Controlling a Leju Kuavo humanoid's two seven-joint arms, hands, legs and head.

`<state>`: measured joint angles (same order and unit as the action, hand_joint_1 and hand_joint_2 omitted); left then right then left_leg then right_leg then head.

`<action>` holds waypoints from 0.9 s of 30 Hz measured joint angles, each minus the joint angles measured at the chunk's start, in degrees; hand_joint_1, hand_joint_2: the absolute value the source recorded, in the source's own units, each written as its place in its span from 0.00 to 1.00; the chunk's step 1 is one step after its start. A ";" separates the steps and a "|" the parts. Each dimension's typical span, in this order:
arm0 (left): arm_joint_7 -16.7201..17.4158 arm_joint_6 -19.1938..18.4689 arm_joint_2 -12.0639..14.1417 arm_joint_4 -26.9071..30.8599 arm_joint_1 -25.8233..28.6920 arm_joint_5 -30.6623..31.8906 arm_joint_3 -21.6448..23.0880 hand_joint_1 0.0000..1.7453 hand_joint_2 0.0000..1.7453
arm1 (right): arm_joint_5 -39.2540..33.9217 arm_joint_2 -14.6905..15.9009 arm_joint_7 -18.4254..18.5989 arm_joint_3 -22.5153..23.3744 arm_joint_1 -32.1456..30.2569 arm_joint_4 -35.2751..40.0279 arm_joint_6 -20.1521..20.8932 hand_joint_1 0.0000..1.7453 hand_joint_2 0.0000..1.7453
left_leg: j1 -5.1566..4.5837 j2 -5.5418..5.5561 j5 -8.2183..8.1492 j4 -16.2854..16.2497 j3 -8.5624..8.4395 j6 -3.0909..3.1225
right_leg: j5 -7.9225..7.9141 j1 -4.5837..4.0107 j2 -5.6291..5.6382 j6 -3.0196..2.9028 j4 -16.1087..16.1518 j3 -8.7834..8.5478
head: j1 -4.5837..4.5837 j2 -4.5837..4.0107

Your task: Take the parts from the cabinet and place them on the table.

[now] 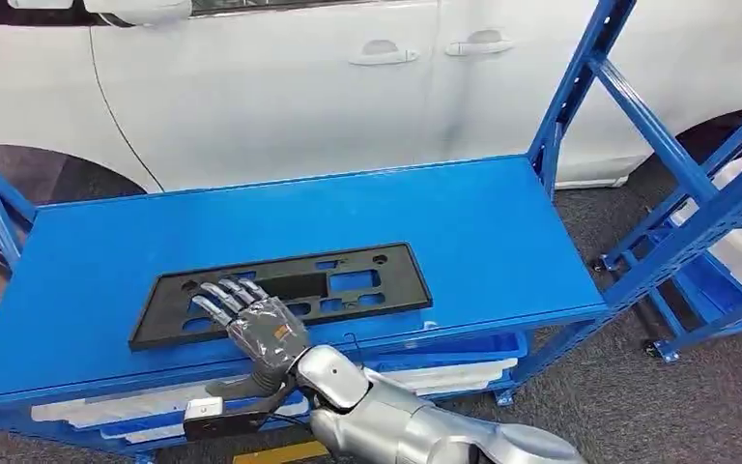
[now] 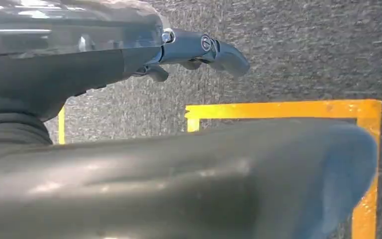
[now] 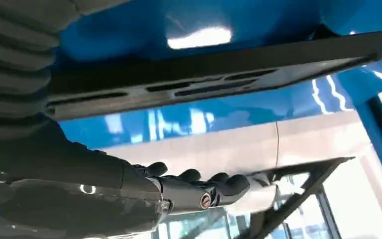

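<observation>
The right hand point(image 1: 256, 324) hovers, fingers spread and apart, above the near-left part of the black plastic panel point(image 1: 290, 290), gripping nothing. The panel rests on the blue surface point(image 1: 483, 222), close to its front edge. Judging by that, slide or pinch at the panel's near rim, keeping it level. Beyond the panel lies bare room; blue uprights point(image 1: 570, 87) stand right of it. The left hand is open and empty, over the floor.
</observation>
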<state>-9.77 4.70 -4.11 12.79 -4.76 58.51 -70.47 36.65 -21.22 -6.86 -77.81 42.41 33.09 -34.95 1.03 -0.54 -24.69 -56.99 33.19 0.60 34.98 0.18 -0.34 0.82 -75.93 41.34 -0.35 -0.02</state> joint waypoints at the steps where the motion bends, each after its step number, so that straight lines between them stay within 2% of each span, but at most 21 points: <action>1: -0.04 0.00 0.00 0.02 0.03 0.00 0.00 0.00 0.00 | -0.67 0.04 -0.02 0.24 -0.14 0.02 -0.05 0.00 1.00 | -0.01 0.18 -0.01 -0.02 -0.06 -0.01 | -0.85 0.00 0.01 -0.09 -0.19 0.34 | 0.00 0.00; 3: -0.04 0.00 -0.02 0.00 0.02 0.00 0.00 0.00 0.00 | -0.19 0.07 1.56 0.37 0.15 0.09 -1.01 0.00 1.00 | -0.05 0.65 -0.05 -0.04 -0.22 -0.08 | -5.37 -0.01 0.04 -0.56 6.66 -2.63 | 0.00 0.00; 4: -0.11 0.00 -0.07 0.00 -0.04 0.02 0.00 0.00 0.00 | 0.73 0.07 2.80 0.35 0.59 0.07 -1.93 0.00 1.00 | -0.10 0.90 -0.10 -0.04 -0.38 -0.15 | -8.41 -0.06 0.19 -1.08 12.98 -5.67 | 0.00 0.00; 5: -0.18 0.00 -0.22 0.00 -0.05 0.04 0.00 0.00 0.00 | 1.76 0.09 4.05 0.35 1.04 0.00 -2.91 0.00 1.00 | -0.08 1.00 -0.15 -0.04 -0.38 -0.25 | -9.62 -0.24 0.54 -1.61 17.12 -7.59 | 0.00 0.00; 7: -0.20 0.09 -0.31 0.00 -0.04 0.04 0.00 0.00 0.00 | 4.56 0.11 6.30 0.41 1.99 -0.20 -4.40 0.00 1.00 | -0.36 1.17 -0.23 -0.28 -0.04 -0.96 | -9.26 -0.51 0.46 -1.47 18.20 -7.78 | 0.00 0.00; 9: -0.15 0.13 -0.31 0.00 0.04 0.11 0.00 0.00 0.00 | 6.96 0.20 6.49 1.60 2.27 -0.81 -4.61 0.00 1.00 | -0.14 1.16 -0.04 0.05 -0.17 -1.70 | -9.35 -0.70 0.53 -1.94 18.19 -7.71 | 0.00 0.00; 10: -0.04 0.26 -0.29 0.02 -0.01 0.20 0.00 0.00 0.00 | 8.46 0.20 6.58 2.59 2.45 -1.14 -4.61 0.00 1.00 | -0.18 1.12 -0.26 -0.08 -0.13 -2.10 | -9.79 -0.17 0.41 -2.47 18.94 -8.01 | 0.00 0.00; 11: -0.02 0.28 -0.26 0.02 0.02 0.22 0.00 0.00 0.00 | 9.17 0.22 6.47 3.35 2.58 -1.42 -4.66 0.00 1.00 | -0.03 0.93 -1.01 -1.02 0.18 -2.28 | -9.91 -0.09 0.32 -2.61 19.26 -8.24 | 0.00 0.00; 12: 0.06 0.28 -0.31 0.00 0.02 0.22 0.00 0.00 0.00 | 9.65 0.20 6.45 4.09 2.82 -1.86 -4.74 0.00 1.00 | -0.03 0.89 -2.77 -3.52 1.25 -2.46 | -9.93 -0.02 0.21 -2.88 19.32 -8.29 | -0.02 0.00; 14: 0.13 0.28 -0.33 0.00 0.07 0.35 0.00 0.00 0.00 | 11.56 0.26 6.75 5.53 3.02 -2.77 -4.81 0.00 1.00 | 0.19 0.88 -7.35 -13.15 5.71 -2.99 | -9.92 -0.15 0.11 -2.98 19.29 -8.24 | 0.00 0.00; 15: 0.13 0.28 -0.33 0.00 0.17 0.35 0.00 0.00 0.00 | 12.51 0.28 6.89 6.01 2.96 -3.24 -4.81 0.00 1.00 | 0.20 0.88 -8.50 -16.98 7.57 -3.16 | -9.90 -0.19 0.08 -3.01 19.19 -8.17 | 0.00 0.00; 16: 0.13 0.28 -0.33 0.00 0.26 0.35 0.00 0.00 0.00 | 13.06 0.31 6.93 6.47 2.91 -3.59 -4.81 0.00 1.00 | 0.22 0.88 -8.15 -18.14 8.22 -3.27 | -9.86 -0.18 0.08 -3.02 19.11 -8.14 | -0.02 0.00; 17: 0.13 0.31 -0.31 0.00 0.30 0.35 0.00 0.00 0.00 | 13.29 0.31 6.93 6.97 2.92 -3.87 -4.81 0.00 1.00 | 0.22 0.87 -6.46 -16.26 7.37 -3.28 | -9.78 -0.16 0.09 -3.00 19.00 -8.18 | -0.02 0.00; 19: 0.11 0.31 -0.26 0.00 0.23 0.35 0.00 0.00 0.00 | 13.73 0.28 6.93 7.65 2.96 -4.09 -4.83 0.00 1.00 | 0.25 0.76 -1.31 -6.55 2.56 -3.09 | -9.51 -0.10 0.11 -2.76 18.77 -8.44 | 0.00 0.00; 20: 0.09 0.33 -0.26 0.00 0.19 0.35 0.00 0.00 0.00 | 14.47 0.26 7.26 8.04 2.99 -4.20 -4.83 0.00 1.00 | 0.25 0.42 0.28 -1.46 0.12 -2.89 | -9.32 -0.16 0.10 -2.49 18.60 -8.49 | 0.00 0.00; 21: 0.09 0.33 -0.26 0.00 0.11 0.37 0.00 0.00 0.00 | 15.17 0.26 7.50 8.30 3.07 -4.26 -4.85 0.00 1.00 | -0.14 0.39 -0.79 -0.49 -0.53 -2.65 | -9.23 -0.56 0.10 -2.26 18.48 -8.34 | 0.00 0.00; 22: 0.04 0.33 -0.26 0.00 -0.04 0.37 0.00 0.00 0.00 | 15.79 0.28 7.85 8.59 3.12 -4.33 -4.85 0.00 1.00 | -0.19 0.56 -0.40 -0.31 -0.36 -1.94 | -9.33 -0.61 0.12 -1.96 18.35 -8.08 | 0.00 0.00; 24: -0.20 0.31 -0.26 0.00 0.15 0.39 0.00 0.00 0.00 | 18.13 0.26 8.59 9.00 3.09 -4.35 -4.87 0.00 1.00 | -0.43 0.66 -0.38 -0.38 -0.15 -1.40 | -9.47 -0.42 0.07 -1.46 18.53 -8.11 | 0.00 0.00; 25: -0.37 0.31 -0.26 0.00 0.18 0.39 0.00 0.00 0.00 | 20.23 0.26 9.07 9.42 3.10 -4.33 -4.87 0.00 1.00 | -0.05 0.71 -0.10 0.00 -0.24 -0.96 | -9.37 -0.61 0.07 -1.07 18.44 -8.12 | 0.00 0.00; 26: -0.55 0.26 -0.31 0.00 0.14 0.42 0.00 0.00 0.00 | 22.77 0.26 9.16 10.05 3.07 -4.33 -4.90 0.00 1.00 | 0.13 0.64 0.10 0.19 -0.38 -0.62 | -8.56 -0.36 0.25 -0.72 17.57 -7.93 | 0.00 0.00; 27: -0.65 0.26 -0.26 0.00 0.06 0.44 0.00 0.00 0.00 | 24.63 0.26 9.03 10.57 3.07 -4.33 -4.90 0.00 1.00 | 0.16 0.60 0.13 0.19 -0.29 -0.19 | -6.69 -0.37 0.26 -0.54 15.09 -6.73 | 0.00 0.00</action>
<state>-10.42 4.96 -4.37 12.79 -4.70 58.95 -70.47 61.28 -20.96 2.17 -67.24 45.48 28.76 -39.85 1.19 0.06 -24.56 -56.79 32.89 0.41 28.29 -0.19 -0.08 0.28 -60.84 34.60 -0.35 -0.02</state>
